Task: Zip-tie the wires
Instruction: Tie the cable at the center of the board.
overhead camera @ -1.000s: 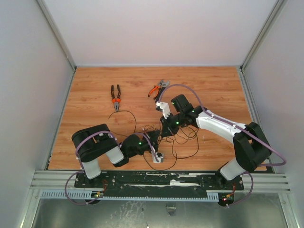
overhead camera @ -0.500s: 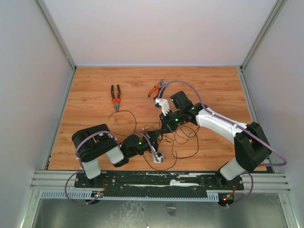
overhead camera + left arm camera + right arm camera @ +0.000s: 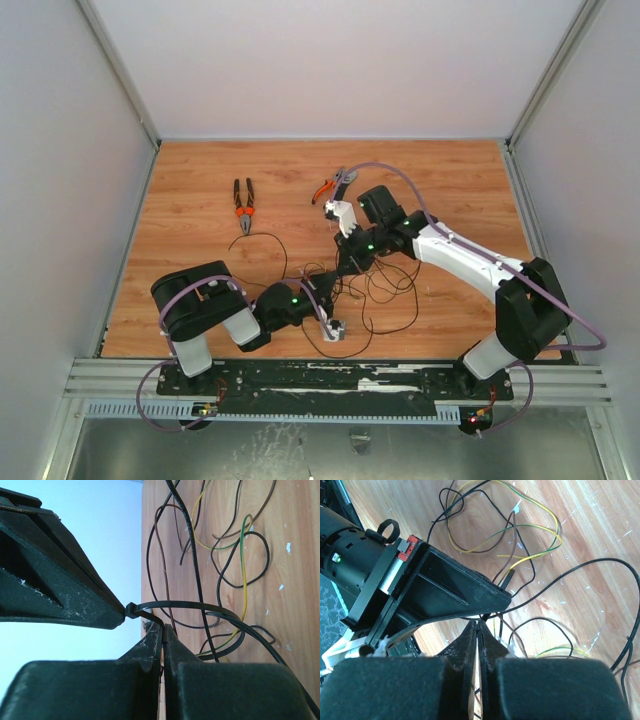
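the table (image 3: 200, 190) is warm orange-brown wood grain. the wires (image 3: 243, 560) are mostly black, with brown, yellow and green-and-yellow strands. the zip tie (image 3: 190, 604) is plain black. the left gripper (image 3: 163, 632) and right gripper (image 3: 477, 626) are matt charcoal with pale specks. a red tab (image 3: 406, 547) shows in the upper left of the right wrist view. the pliers (image 3: 243, 205) have orange-and-black handles and the cutters (image 3: 330, 186) orange ones. the right arm (image 3: 460, 260) is white and black, with a lilac cable (image 3: 385, 167). the walls (image 3: 330, 70) are pale grey.
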Robot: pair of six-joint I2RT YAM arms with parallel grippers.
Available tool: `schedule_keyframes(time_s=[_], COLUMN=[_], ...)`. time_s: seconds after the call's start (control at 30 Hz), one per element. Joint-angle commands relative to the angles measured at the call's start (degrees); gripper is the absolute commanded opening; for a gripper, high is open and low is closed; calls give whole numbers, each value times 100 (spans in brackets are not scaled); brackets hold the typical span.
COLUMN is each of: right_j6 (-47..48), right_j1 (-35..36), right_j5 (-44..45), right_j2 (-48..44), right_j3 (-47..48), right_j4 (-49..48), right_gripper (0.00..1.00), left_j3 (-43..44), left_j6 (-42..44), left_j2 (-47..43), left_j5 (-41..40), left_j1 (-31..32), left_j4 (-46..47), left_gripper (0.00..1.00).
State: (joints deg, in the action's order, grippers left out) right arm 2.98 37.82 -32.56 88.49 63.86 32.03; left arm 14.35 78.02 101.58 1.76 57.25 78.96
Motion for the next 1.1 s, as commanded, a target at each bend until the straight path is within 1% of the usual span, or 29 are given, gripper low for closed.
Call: schedule_keyframes(time_s=[0.0,0.07,0.13,0.17,0.23,0.3,0.43,0.5,0.63,0.7,0.8,0.9,1.07], right_j6=[7,9,27,27,22,12,-44,-96,-145,-162,-265,-384,-613], right_j1=[-29,-29,-32,-30,-29,-34,-57,-113,-188,-206,-340,-592,-715], right_j5=[14,-108,-155,-150,-147,-151,-57,-62,-66,-57,-406,-785,-906], right_j2=[-37,-57,-60,-67,-64,-68,-137,-200,-357,-437,-675,-1045,-1755], right_j3=[340,313,231,182,97,45,3,-24,-176,-290,-605,-1054,-2019], right_j4=[-197,-212,-223,-230,-254,-274,-310,-344,-353,-370,-707,-1266,-2639], right_gripper=[0,0,0,0,0,0,0,0,21,29,39,48,57], left_j3=[-20,-35,-55,-64,-79,-102,-113,-125,-169,-171,-175,-191,-196], left_j6=[-98,-218,-422,-508,-661,-713,-728,-727,-779,-779,-788,-812,-838], left_j2=[52,38,21,19,20,27,57,82,160,177,182,178,175], left_j5=[95,99,100,105,77,70,54,61,57,60,52,40,44], left_j1=[84,84,84,84,82,82,83,84,84,84,84,82,84], left_j4=[153,306,475,558,687,800,830,864,1018,1035,1046,1043,1068], left_gripper=[0,1,11,14,16,15,6,5,2,1,0,0,0])
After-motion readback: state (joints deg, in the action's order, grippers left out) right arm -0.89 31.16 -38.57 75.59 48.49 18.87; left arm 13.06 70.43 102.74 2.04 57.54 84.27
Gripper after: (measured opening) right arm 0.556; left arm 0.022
